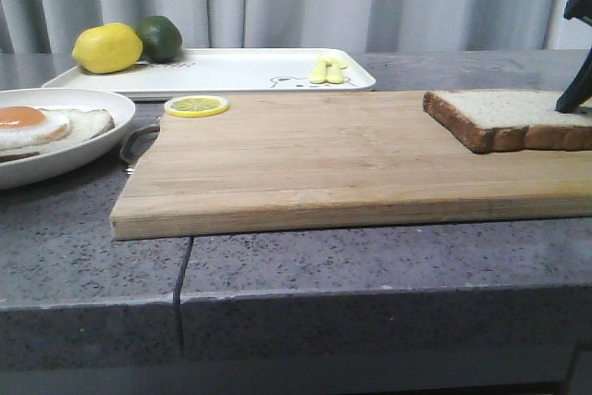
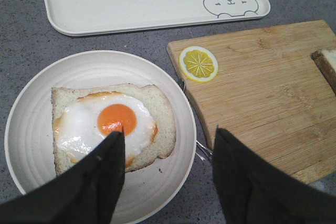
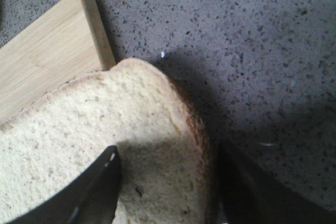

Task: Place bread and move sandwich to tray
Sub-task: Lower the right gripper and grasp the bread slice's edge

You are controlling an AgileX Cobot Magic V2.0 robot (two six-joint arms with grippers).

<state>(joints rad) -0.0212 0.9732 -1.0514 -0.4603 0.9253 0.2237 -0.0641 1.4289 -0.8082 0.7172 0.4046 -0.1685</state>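
Observation:
The bread [image 1: 504,113] lies flat at the right end of the wooden cutting board [image 1: 305,164], its edge past the board's corner. My right gripper [image 3: 168,148] is open, low over it: one finger is over the crumb [image 3: 79,129], the other just outside the brown crust. In the front view only its dark finger [image 1: 575,97] shows, touching the slice. The sandwich [image 2: 110,124], one bread slice topped with a fried egg, sits on the round white plate [image 2: 157,192]. My left gripper [image 2: 169,130] is open above the plate's edge. The white bear tray [image 2: 131,3] lies behind.
A lemon [image 1: 107,47] and a lime [image 1: 160,37] sit on the tray's far left corner, and small yellow pieces [image 1: 328,70] lie by the bear drawing. A lemon slice [image 1: 196,106] rests on the board's corner near the plate [image 1: 92,150]. The counter's front edge is close.

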